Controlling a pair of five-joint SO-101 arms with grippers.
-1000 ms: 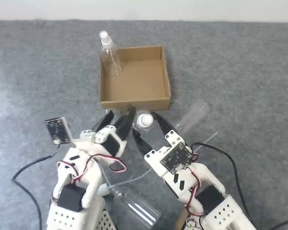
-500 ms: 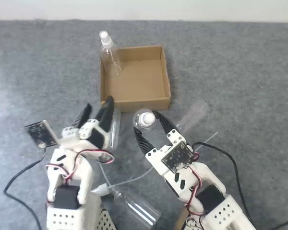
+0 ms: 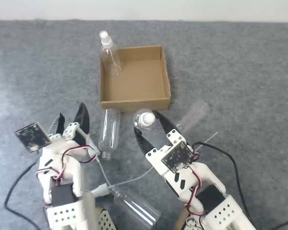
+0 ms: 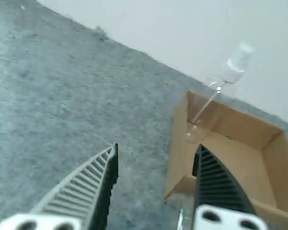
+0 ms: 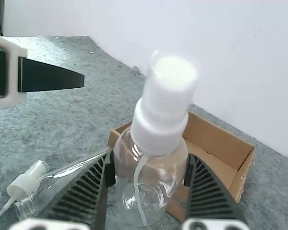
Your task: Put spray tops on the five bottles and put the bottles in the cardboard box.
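My right gripper [image 3: 150, 129] is shut on an upright clear bottle [image 3: 145, 119] with a white spray top, just in front of the cardboard box [image 3: 134, 103]; in the right wrist view the bottle [image 5: 156, 158] sits between both fingers. Another topped bottle [image 3: 109, 56] leans in the box's far left corner, also seen as the leaning bottle [image 4: 216, 88]. A clear bottle [image 3: 109, 132] lies on the carpet in front of the box. My left gripper [image 3: 72, 113] is open and empty to the left of that bottle, its jaws spread wide in the left wrist view [image 4: 156, 187].
A bare bottle [image 3: 194, 115] lies right of the right gripper. Another bottle [image 3: 137, 208] lies near the arm bases with a white spray top [image 3: 102, 189] and a thin tube beside it. Grey carpet stretches to the left and right of the box.
My left gripper has swung left and back from the spot beside the right gripper, leaving a clear bottle lying in front of the box. The right arm and its bottle stayed still.
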